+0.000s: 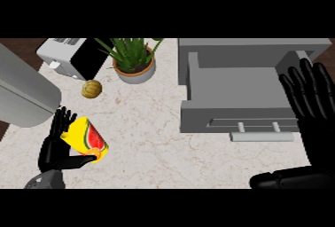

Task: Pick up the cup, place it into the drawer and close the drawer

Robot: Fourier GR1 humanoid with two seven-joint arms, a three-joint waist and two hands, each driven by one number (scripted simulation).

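Note:
The cup (86, 138) is yellow with a watermelon-slice print and lies tilted at the counter's lower left. My left hand (53, 148) is on it, fingers up along its left side and thumb pinching its lower end. The grey drawer (229, 86) stands pulled open at the right, its inside bare, with a pale bar handle (260, 137) on its front. My right hand (307, 95) is open, fingers straight and pointing away, over the drawer's right wall; its thumb shows near the lower edge.
A potted green plant (134, 62) stands at the back middle. A toaster (65, 55) sits at the back left, with a small brown round object (91, 88) in front of it. A large grey curved body (23, 93) fills the left edge.

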